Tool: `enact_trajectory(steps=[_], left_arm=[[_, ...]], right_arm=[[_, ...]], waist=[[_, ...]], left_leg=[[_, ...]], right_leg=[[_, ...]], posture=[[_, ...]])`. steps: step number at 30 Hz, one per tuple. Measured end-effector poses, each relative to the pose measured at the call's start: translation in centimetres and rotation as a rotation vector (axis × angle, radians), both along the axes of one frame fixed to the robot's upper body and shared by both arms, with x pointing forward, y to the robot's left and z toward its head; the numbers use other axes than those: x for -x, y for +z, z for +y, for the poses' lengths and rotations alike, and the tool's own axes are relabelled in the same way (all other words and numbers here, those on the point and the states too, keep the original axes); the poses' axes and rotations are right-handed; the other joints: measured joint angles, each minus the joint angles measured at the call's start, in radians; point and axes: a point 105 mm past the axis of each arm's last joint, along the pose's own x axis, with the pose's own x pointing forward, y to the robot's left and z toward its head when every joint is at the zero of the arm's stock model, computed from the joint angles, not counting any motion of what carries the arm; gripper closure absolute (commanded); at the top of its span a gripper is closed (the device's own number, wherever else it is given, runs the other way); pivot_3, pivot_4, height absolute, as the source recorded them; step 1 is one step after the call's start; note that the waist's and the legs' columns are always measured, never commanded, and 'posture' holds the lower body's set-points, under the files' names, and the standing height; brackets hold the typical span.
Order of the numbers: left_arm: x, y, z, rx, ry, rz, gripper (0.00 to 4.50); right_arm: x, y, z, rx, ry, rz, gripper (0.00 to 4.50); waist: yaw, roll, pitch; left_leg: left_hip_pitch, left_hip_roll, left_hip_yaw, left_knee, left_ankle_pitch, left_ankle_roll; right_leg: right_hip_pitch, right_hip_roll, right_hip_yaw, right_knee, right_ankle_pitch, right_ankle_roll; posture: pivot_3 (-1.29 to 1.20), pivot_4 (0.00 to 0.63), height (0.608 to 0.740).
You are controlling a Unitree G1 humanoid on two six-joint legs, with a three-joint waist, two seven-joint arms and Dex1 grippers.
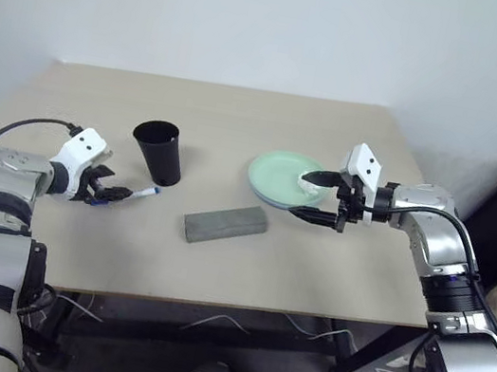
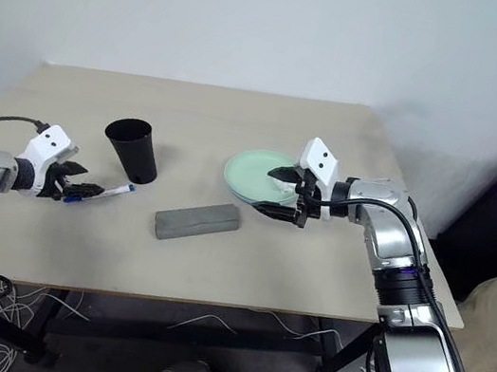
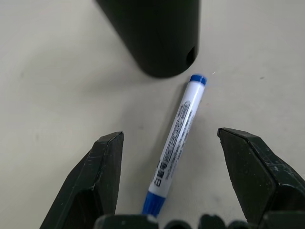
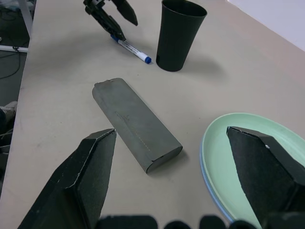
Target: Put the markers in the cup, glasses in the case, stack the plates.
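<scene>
Flanking marker (image 3: 176,143) — cup (image 1: 158,151), closed case (image 1: 225,223)

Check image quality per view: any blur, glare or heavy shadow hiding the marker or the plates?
Left wrist view: marker sharp, print visible, lying between the open left tool fingers; cup casts a soft shadow. Right wrist view: case and green plate crisp; right tool fingers dark in the foreground. Head views: even light, no glare on the table.
</scene>
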Motion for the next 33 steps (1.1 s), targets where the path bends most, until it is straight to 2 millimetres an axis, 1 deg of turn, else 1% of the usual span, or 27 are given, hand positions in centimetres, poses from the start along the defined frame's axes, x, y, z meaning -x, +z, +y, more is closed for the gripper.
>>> enact_trajectory(steps=[6, 11, 13, 17, 26, 33], left_arm=[[0.4, -0.9, 1.5, 0.046, 0.14, -0.031, 1.17], [1.8, -2.9, 2.6, 0.091, 0.239, 0.01, 1.17], [2.3, -3.6, 2.9, 0.119, 0.273, 0.02, 1.17], [2.7, -4.0, 3.1, 0.169, 0.313, 0.011, 1.17], [3.2, -4.7, 3.0, 0.22, 0.328, 0.015, 1.17], [3.5, -4.7, 1.6, 0.28, 0.221, 0.076, 1.17]], right_arm=[[0.1, 0.1, 0.0, 0.003, -0.001, -0.001, 0.46], [0.0, 0.2, -0.4, 0.013, -0.008, -0.004, 0.46], [0.0, 0.2, -0.5, 0.017, -0.013, -0.001, 0.46], [0.2, 0.4, -0.4, 0.013, -0.007, -0.003, 0.46], [0.2, 0.4, -0.3, 0.011, -0.005, 0.002, 0.46], [0.3, 0.4, -0.3, 0.011, -0.002, 0.003, 0.46]], waist=[[0.0, 0.0, 0.0], [0.0, 0.0, 0.0], [0.001, 0.0, 0.0], [0.001, 0.001, -0.001], [0.001, 0.005, -0.003], [0.004, 0.008, -0.006]], left_leg=[[0.0, 0.0, 0.0, 0.0, 0.0, 0.0], [0.0, 0.0, 0.0, 0.001, 0.0, 0.0], [0.0, 0.0, 0.0, 0.001, 0.0, 0.0], [0.0, 0.0, 0.0, 0.001, 0.0, 0.0], [0.001, 0.0, 0.002, 0.001, 0.0, 0.0], [0.001, -0.001, 0.002, 0.001, 0.0, 0.0]], right_leg=[[0.0, 0.0, 0.0, 0.0, 0.0, 0.0], [0.0, 0.0, 0.0, 0.0, 0.0, 0.0], [0.0, 0.0, 0.0, 0.0, 0.0, 0.0], [0.001, -0.001, 0.0, 0.0, 0.0, 0.0], [0.001, -0.001, 0.001, 0.001, 0.0, -0.001], [0.001, -0.002, 0.002, 0.001, 0.0, -0.001]], posture=[[0.0, 0.0, 0.74], [0.0, 0.0, 0.74], [0.0, 0.0, 0.74], [0.0, 0.0, 0.74], [0.0, 0.0, 0.74], [0.0, 0.0, 0.74]])
